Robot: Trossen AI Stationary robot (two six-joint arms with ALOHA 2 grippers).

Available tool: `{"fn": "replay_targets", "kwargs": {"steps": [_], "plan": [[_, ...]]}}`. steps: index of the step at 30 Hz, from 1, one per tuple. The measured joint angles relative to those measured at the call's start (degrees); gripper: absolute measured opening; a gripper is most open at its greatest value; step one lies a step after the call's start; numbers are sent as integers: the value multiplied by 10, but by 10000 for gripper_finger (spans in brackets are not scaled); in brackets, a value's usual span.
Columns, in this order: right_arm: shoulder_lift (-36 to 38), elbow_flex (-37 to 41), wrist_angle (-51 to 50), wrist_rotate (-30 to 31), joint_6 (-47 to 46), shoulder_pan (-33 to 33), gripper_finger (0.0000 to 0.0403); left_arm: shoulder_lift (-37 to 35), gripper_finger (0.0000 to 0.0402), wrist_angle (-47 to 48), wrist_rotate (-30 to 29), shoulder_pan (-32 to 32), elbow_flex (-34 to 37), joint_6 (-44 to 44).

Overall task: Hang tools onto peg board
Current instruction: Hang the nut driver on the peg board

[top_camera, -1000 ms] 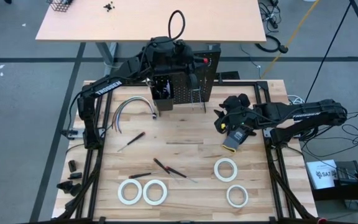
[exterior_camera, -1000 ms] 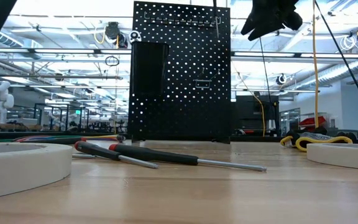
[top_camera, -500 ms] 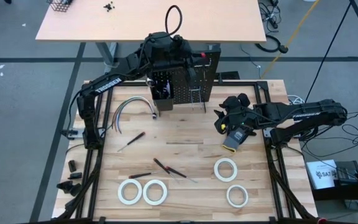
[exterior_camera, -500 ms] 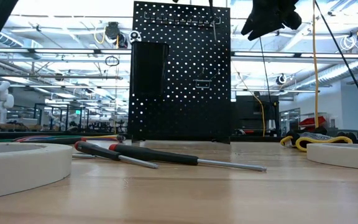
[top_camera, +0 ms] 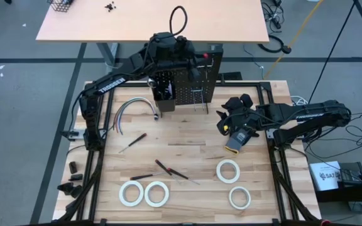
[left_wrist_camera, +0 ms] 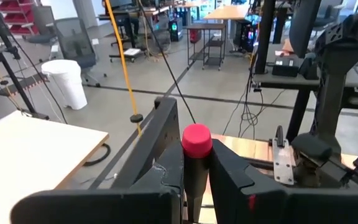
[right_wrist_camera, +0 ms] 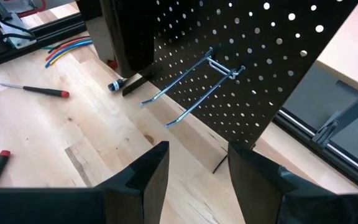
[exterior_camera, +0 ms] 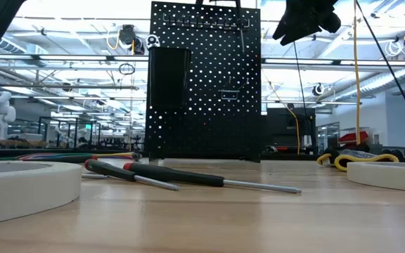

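Holding a red-capped, dark-shafted screwdriver (left_wrist_camera: 196,144) pinched upright between my left gripper (top_camera: 192,63) fingers, top centre of the high view, just above the upright black perforated metal peg board (top_camera: 190,85). To do this well I'd guess: keep the shaft vertical, line it over a hook or the small black bin, lower slowly, release only once seated. My right gripper (right_wrist_camera: 194,165) waits right of centre over the light wooden table (top_camera: 187,135), fingers spread, facing two wire hooks (right_wrist_camera: 191,87). Other screwdrivers (top_camera: 171,169) and white tape rolls (top_camera: 144,193) lie lower centre. Versus the earlier frames: left wrist shifted slightly toward the far side; right arm and table items unchanged.
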State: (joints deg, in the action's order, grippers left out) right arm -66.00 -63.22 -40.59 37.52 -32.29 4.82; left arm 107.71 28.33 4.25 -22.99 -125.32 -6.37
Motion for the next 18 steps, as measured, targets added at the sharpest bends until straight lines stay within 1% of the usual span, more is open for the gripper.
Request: {"fn": "replay_targets", "kwargs": {"steps": [2, 6, 8, 18], "plan": [[0, 0, 0, 0, 0, 0, 157, 5, 45, 0, 0, 0, 0, 0], [0, 0, 0, 0, 0, 0, 157, 9, 84, 6, -2, 0, 0, -2], [0, 0, 0, 0, 2, 0, 157, 10, 96, 4, -4, 0, 0, -5], [0, 0, 0, -1, 4, 0, 157, 9, 106, 4, -17, 3, 0, -4]]}}
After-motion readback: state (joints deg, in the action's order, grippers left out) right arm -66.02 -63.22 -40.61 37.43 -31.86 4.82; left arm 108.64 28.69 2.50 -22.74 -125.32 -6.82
